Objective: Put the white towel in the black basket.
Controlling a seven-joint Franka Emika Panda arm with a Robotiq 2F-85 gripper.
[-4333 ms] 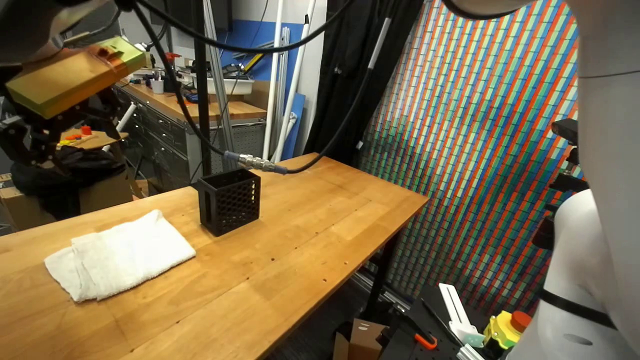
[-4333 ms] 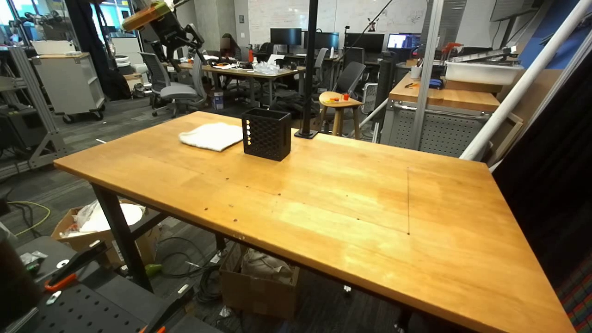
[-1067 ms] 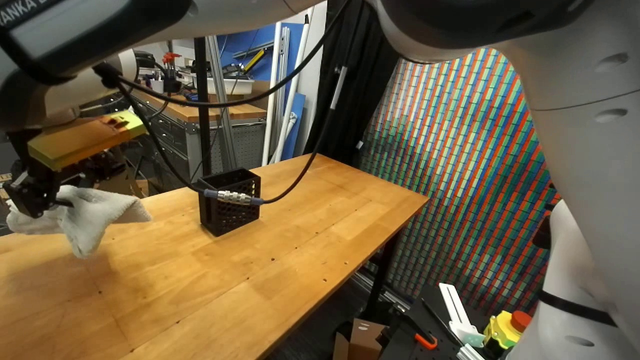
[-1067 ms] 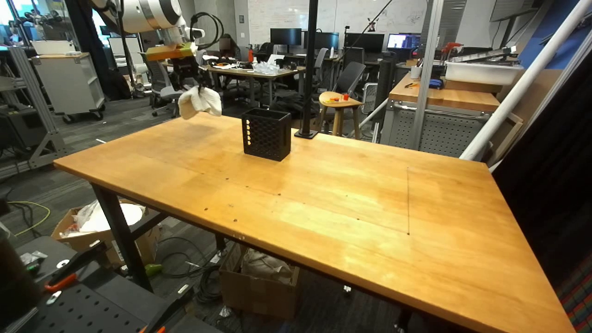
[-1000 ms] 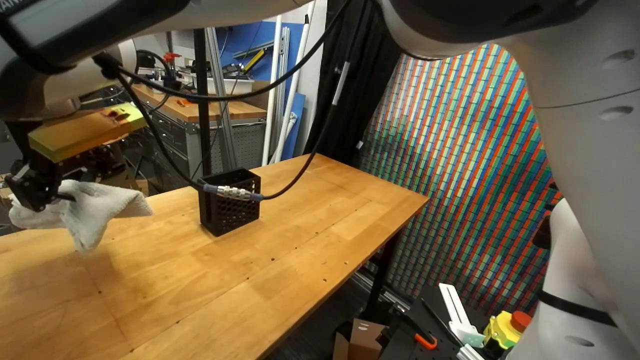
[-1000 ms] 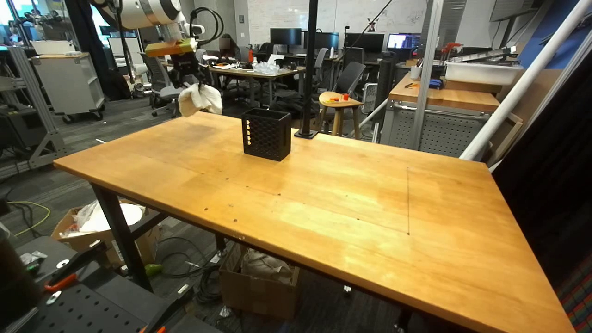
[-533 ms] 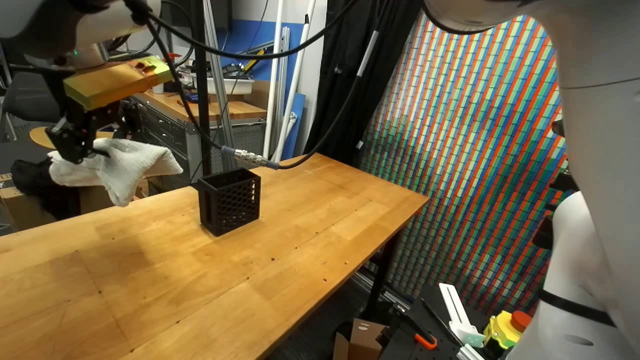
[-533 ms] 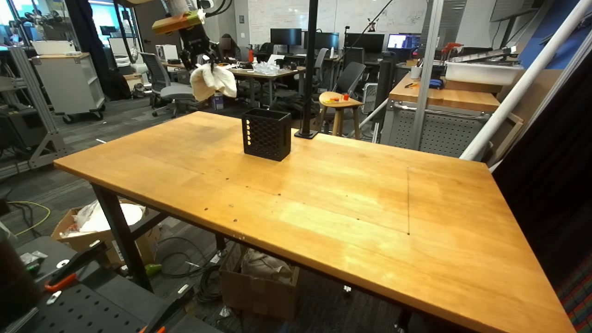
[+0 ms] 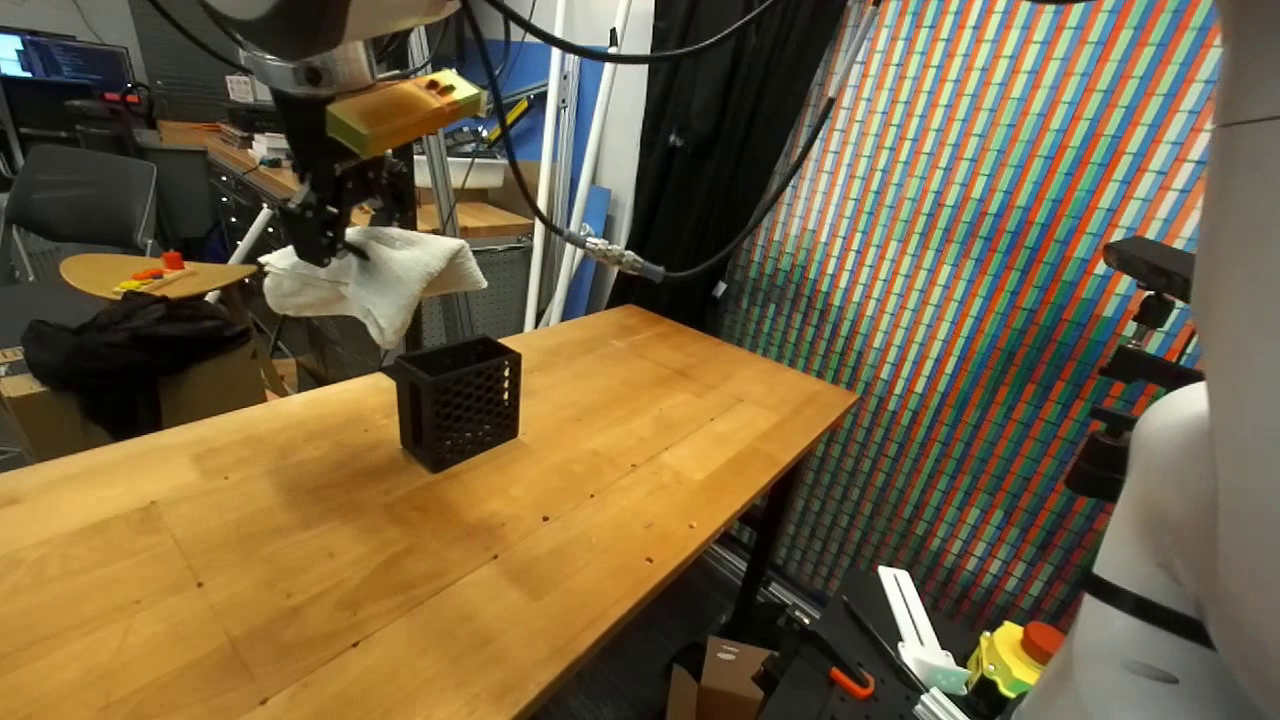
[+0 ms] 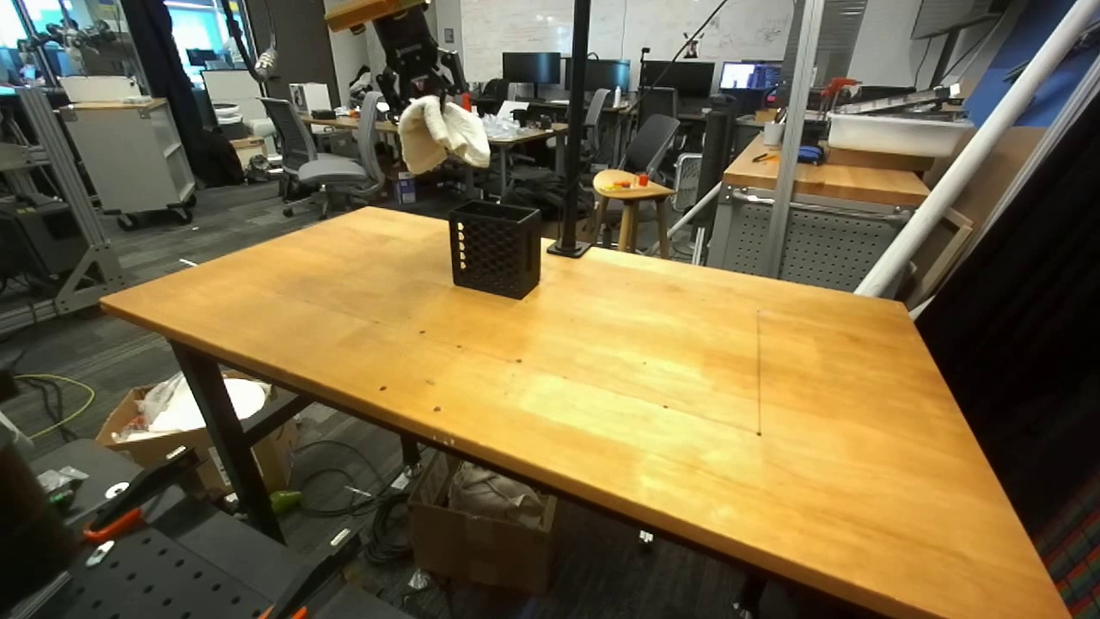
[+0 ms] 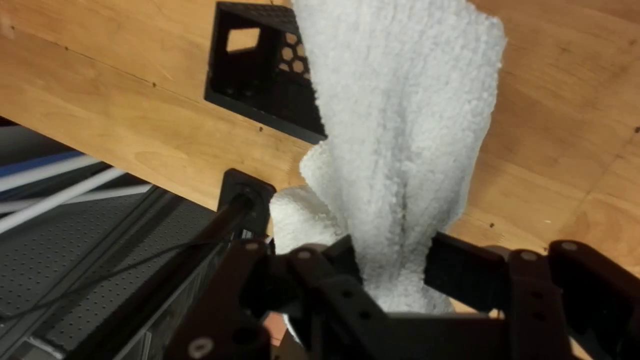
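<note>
Pinches a white terry-cloth towel (image 11: 400,125) between the black fingers (image 11: 465,270) of a black two-finger gripper (image 11: 393,265), with narrow jaws pressed on the bunched cloth from both sides. Holds it in mid-air in both exterior views, at eleven o'clock from an open-topped, rectangular black basket (image 9: 460,408) with honeycomb-holed walls, and outside it. Shows the basket upright on a long honey-brown wooden table (image 10: 601,387), just beside the foot of a black vertical post (image 10: 576,129) at three o'clock in an exterior view. Spreads the cloth from the fingers toward twelve o'clock in the wrist view, with a smaller flap at ten o'clock, and hides the three-o'clock side of the basket. Carries a yellow-orange rectangular block (image 9: 400,112) at one o'clock from the gripper in an exterior view. Includes, in an exterior view, a pale wooden stool (image 10: 657,190) at two o'clock from the basket.
</note>
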